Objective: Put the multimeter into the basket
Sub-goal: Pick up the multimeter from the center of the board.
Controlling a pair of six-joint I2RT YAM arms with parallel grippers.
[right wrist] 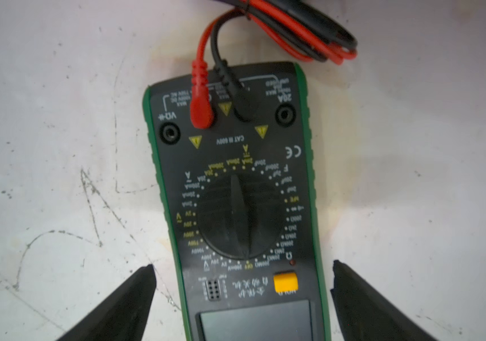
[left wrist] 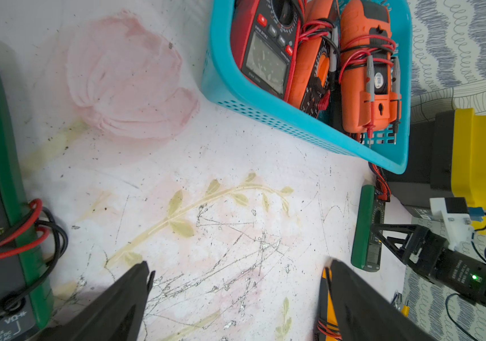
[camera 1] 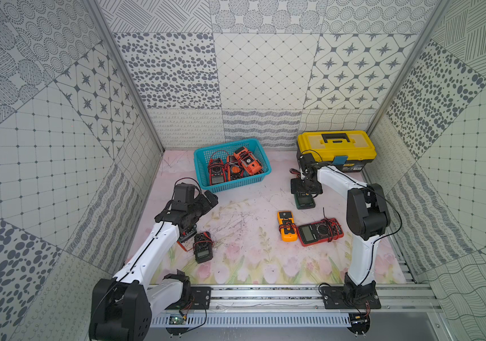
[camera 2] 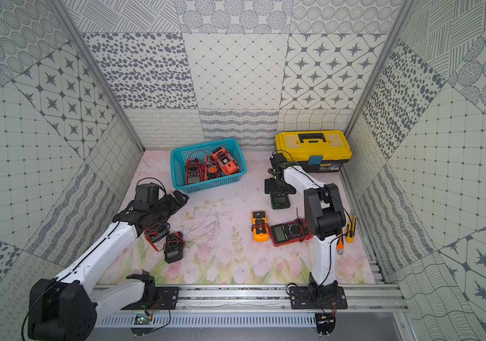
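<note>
Though flat, green-cased black-faced multimeter [right wrist: 236, 206]

Green-edged multimeter [right wrist: 236, 206] lies flat, face up on the counter [right wrist: 59, 118], leads [right wrist: 295, 35] plugged in; turquoise mesh basket [camera 1: 237, 183] nearby holds three meters [camera 1: 237, 165].

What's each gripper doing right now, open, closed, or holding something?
Left gripper: open, holding nothing.
Right gripper: open, one finger on each side of the green multimeter, not closed on it.

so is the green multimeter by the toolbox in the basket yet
Out: the green multimeter lies on the mat between the open right gripper's fingers, apart from the basket.
</note>
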